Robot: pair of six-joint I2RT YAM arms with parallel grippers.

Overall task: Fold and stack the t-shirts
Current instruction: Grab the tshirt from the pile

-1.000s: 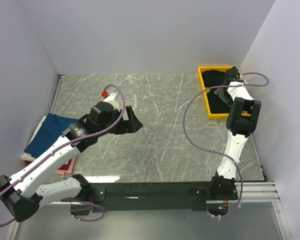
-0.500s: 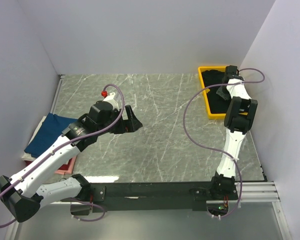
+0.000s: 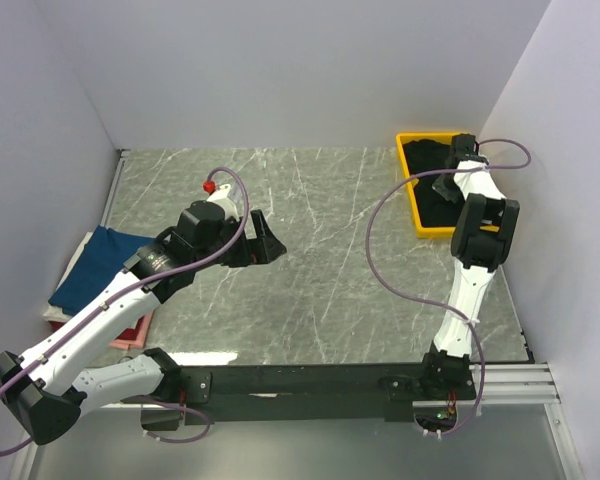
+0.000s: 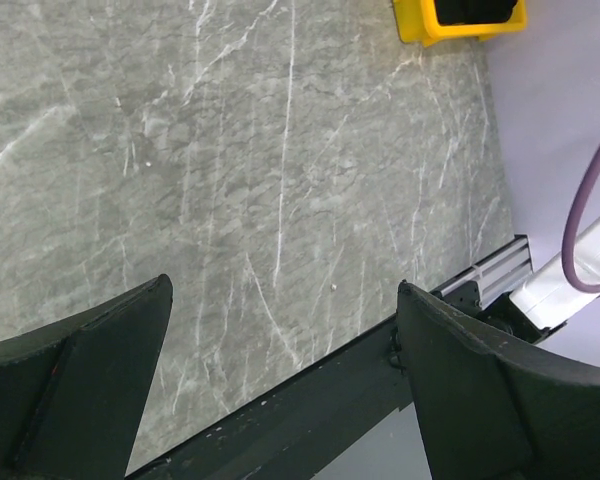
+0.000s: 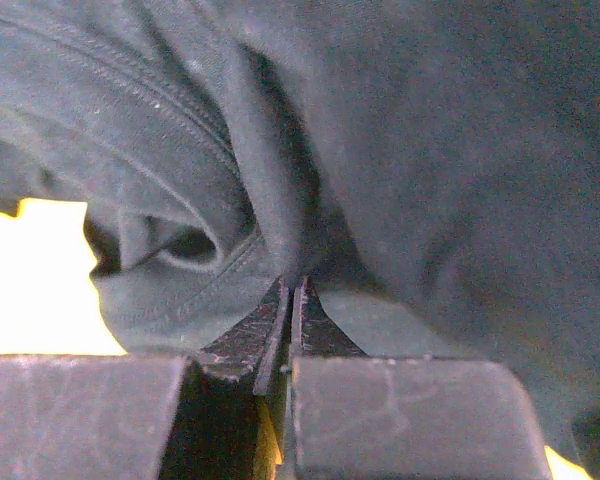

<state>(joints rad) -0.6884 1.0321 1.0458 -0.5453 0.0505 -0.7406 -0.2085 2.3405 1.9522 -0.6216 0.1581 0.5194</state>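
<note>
A crumpled black t-shirt [image 3: 435, 180] lies in the yellow tray [image 3: 412, 192] at the back right. My right gripper [image 3: 450, 172] reaches down into the tray and is shut on a fold of this black t-shirt [image 5: 400, 150], its tips [image 5: 292, 285] pinched together in the cloth. A folded navy-blue t-shirt [image 3: 95, 265] rests at the table's left edge on top of a pink tray [image 3: 130, 332]. My left gripper [image 3: 270, 245] hovers open over the middle of the table with nothing between its fingers [image 4: 80, 400].
The grey marbled table [image 3: 310, 280] lies between white walls. A black rail [image 3: 310, 382] runs along the near edge. The yellow tray [image 4: 460, 20] shows at the top of the left wrist view. A purple cable loops beside each arm.
My right gripper has closed on the black t-shirt inside the tray after shifting slightly sideways. The left arm has stayed in place.
</note>
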